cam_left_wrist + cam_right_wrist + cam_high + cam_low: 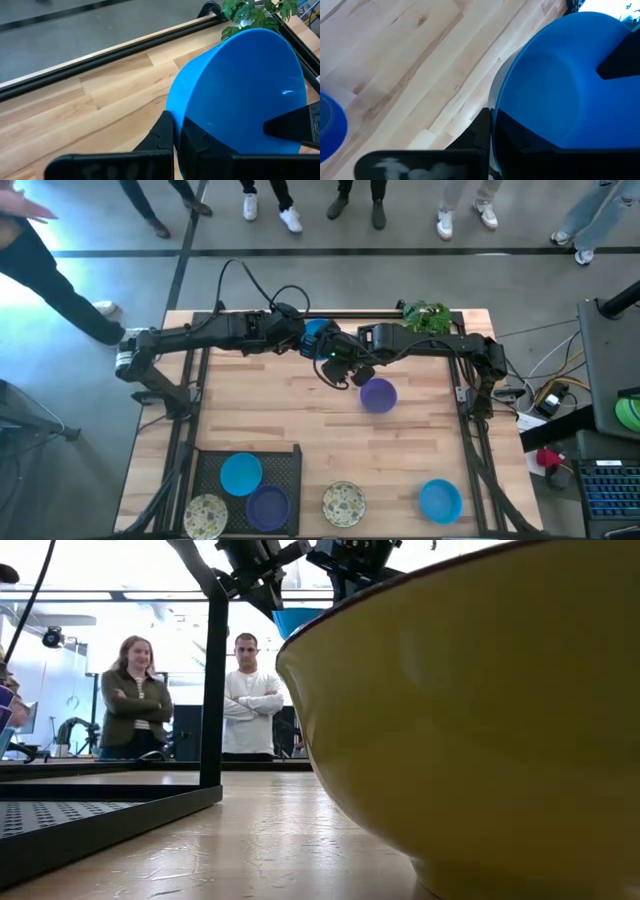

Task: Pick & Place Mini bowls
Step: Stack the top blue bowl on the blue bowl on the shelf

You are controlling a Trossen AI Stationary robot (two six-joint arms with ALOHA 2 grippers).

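A bright blue mini bowl (318, 330) hangs tilted above the far middle of the table, between both arms. My left gripper (175, 120) is shut on its rim at one side. My right gripper (492, 117) is shut on the rim at the opposite side. In the low view the blue bowl (298, 622) shows high above the tabletop. A purple bowl (378, 395) rests on its base on the wood just near of the grippers. My left gripper pinches the blue bowl's rim (176, 111), one finger (160, 135) outside the wall and one (205, 145) inside. It comes slanting down from the table's left. The bowl is tilted and lifted clear. My right gripper pinches the opposite rim (494, 107), one finger (477, 132) outside the wall and the other (525, 137) inside. It comes slanting down from the table's right. The bowl hangs clear of the table, on edge.
A black tray (290, 465) at the near left holds a blue, a purple and a speckled bowl. A speckled bowl (343, 502) and a blue bowl (440, 500) sit on the near edge. A green plant (425, 315) stands far right. People stand beyond the table.
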